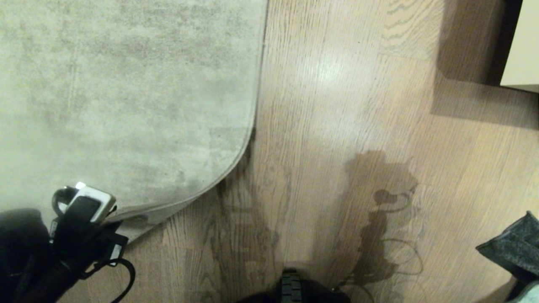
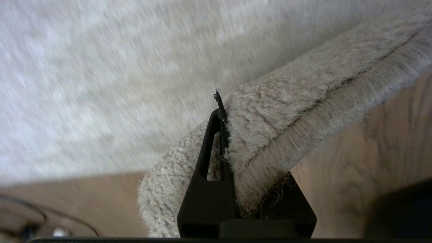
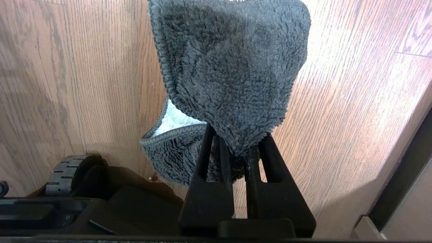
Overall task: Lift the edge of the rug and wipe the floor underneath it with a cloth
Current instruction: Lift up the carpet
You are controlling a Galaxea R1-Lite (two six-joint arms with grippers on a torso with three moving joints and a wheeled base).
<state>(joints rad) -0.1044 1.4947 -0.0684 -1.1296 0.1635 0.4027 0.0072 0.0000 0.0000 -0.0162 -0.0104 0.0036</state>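
The pale grey-beige rug (image 1: pixel 126 97) covers the left of the head view, and its rug edge (image 1: pixel 252 139) curves down toward my left arm. My left gripper (image 1: pixel 120 225) is shut on that rug edge (image 2: pixel 303 128), holding it folded up off the floor (image 2: pixel 371 152). One black finger (image 2: pixel 209 152) shows; the pile hides the other. My right gripper (image 3: pixel 238 141) is shut on the dark grey cloth (image 3: pixel 233 74), which hangs above the wooden floor (image 3: pixel 354 101). A corner of the cloth (image 1: pixel 511 248) shows at the right border of the head view.
Light-brown floor (image 1: pixel 337 126) fills the middle and right. A dark base with a cream cabinet (image 1: pixel 522 42) stands at the far right corner. My base's wheel (image 1: pixel 291 286) sits at the near middle, also beside the cloth as a wheel (image 3: pixel 64 172).
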